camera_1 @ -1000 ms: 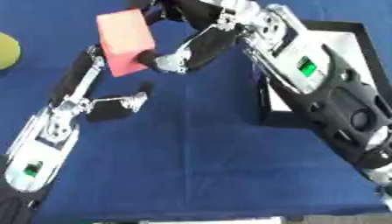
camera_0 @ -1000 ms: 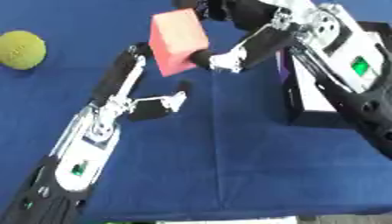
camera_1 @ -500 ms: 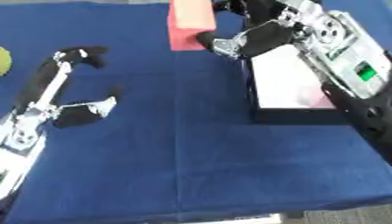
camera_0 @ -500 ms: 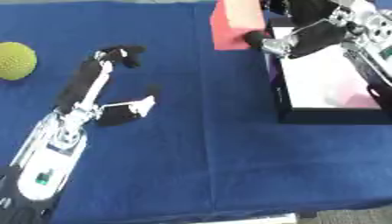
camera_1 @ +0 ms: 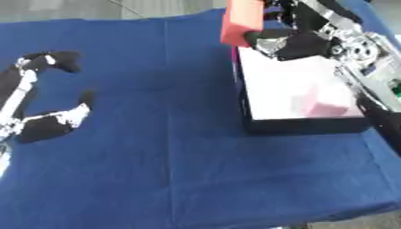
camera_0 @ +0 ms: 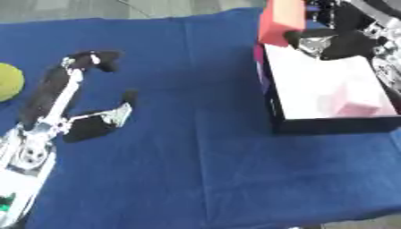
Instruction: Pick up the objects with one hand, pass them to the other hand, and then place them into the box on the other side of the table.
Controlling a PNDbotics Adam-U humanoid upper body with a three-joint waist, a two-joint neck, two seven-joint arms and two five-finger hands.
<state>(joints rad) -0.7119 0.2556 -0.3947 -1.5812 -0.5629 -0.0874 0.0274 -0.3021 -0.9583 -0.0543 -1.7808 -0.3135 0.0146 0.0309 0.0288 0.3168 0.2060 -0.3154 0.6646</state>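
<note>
A red block hangs at the top of the view, over the far left edge of the box. My right hand is shut on it, with the thumb curled against its right face. The box is black-walled with a white floor and holds a pink block near its front. My left hand lies open over the blue cloth at the left, fingers stretched towards the far side and holding nothing. A yellow-green ball sits at the left edge, just left of that hand.
A blue cloth covers the table, with its front edge showing at the bottom of the view. The box stands on the right half. My right arm comes in along the right edge above the box.
My right hand has carried the red block rightwards to the box's far left edge. The left hand stays open at the left. The camera has shifted, so the whole scene sits differently.
</note>
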